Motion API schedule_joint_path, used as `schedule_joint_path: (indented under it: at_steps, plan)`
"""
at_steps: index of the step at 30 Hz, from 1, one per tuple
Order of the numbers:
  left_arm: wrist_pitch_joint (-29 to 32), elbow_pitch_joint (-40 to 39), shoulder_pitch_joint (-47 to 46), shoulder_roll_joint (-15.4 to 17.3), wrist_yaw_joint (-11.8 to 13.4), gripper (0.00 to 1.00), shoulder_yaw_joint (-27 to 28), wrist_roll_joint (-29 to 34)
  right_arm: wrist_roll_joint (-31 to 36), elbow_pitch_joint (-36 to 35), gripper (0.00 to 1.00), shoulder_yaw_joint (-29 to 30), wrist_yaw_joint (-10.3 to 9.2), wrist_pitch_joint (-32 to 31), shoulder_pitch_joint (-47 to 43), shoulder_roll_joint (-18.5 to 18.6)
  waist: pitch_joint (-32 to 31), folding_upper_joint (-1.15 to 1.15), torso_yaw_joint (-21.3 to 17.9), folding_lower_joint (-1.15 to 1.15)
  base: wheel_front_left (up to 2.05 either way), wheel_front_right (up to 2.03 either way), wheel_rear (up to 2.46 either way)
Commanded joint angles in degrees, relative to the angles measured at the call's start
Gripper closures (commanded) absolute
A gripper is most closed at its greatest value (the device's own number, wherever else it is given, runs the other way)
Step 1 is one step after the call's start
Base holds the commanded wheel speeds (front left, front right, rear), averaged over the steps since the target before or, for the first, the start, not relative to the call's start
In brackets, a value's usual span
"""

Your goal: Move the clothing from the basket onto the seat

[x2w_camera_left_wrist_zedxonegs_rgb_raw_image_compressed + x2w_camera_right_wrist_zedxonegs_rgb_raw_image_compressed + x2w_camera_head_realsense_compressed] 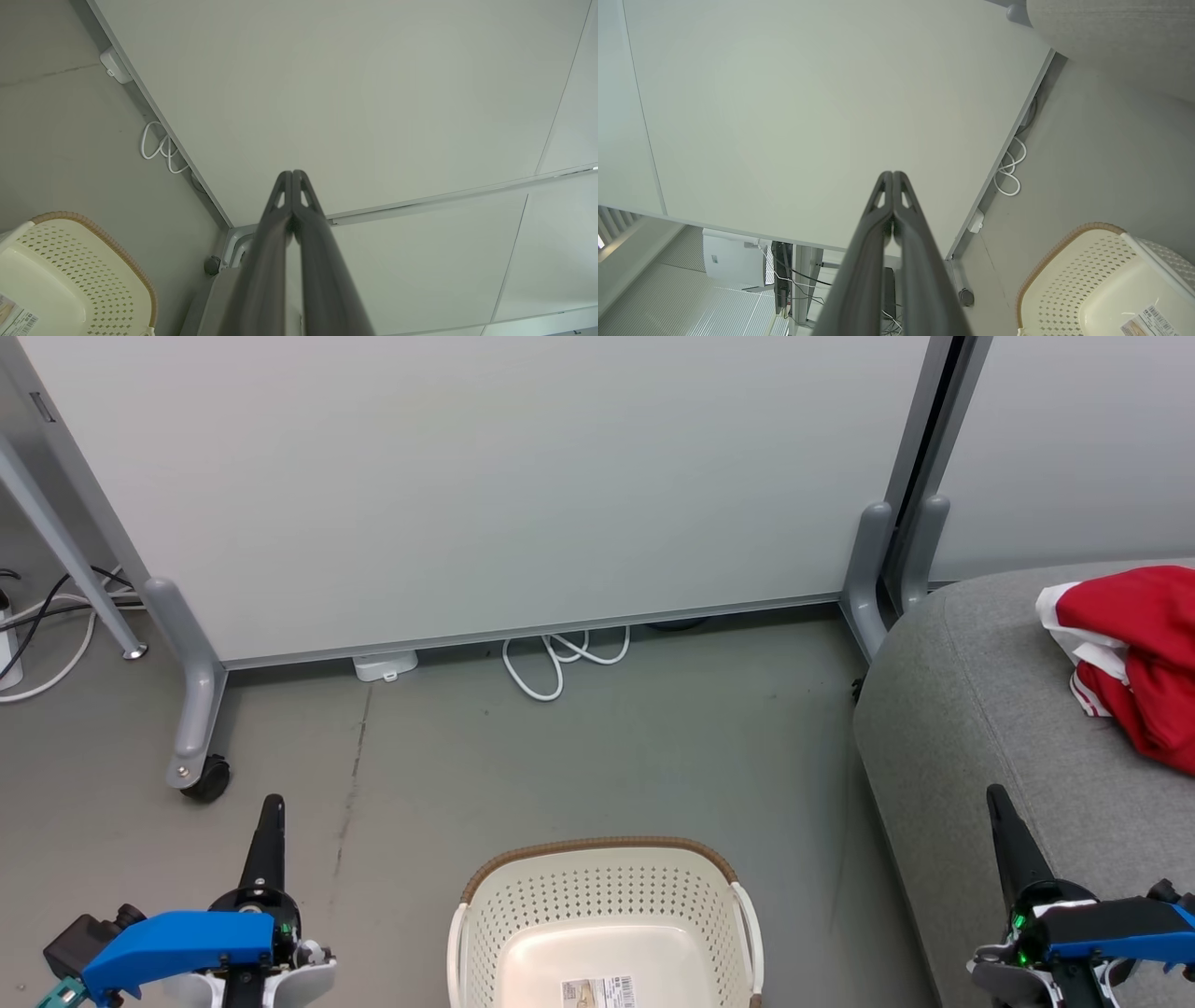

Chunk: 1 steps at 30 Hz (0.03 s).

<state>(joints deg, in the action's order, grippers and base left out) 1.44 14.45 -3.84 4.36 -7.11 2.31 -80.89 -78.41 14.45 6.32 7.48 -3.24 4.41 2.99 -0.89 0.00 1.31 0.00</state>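
Resting the left gripper [270, 807] and the right gripper [998, 803] low, each with its fingers pressed together, pinching nothing. Seeing the basket [597, 845] between them, bare in the part showing, and the red clothing [1134, 653] lying on the seat [971, 728] ahead and right of the right gripper. Probably finishing: peeking at the whole basket floor, not bumping the clothing.

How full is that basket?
Empty where visible: the basket shows a bare bottom and a sticker; the clothing lies on the seat.
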Motion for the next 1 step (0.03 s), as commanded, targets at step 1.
schedule_joint_path:
  at_steps: [1]
  plan:
    - [0.42,-0.49,-1.31,0.16,-0.51,1.0,0.34,-1.27,-1.42,-0.39,1.0,0.13,0.02,-0.36,1.01,-0.05,0.05,0.0,-0.06,0.0,0.0,0.0,0.0]
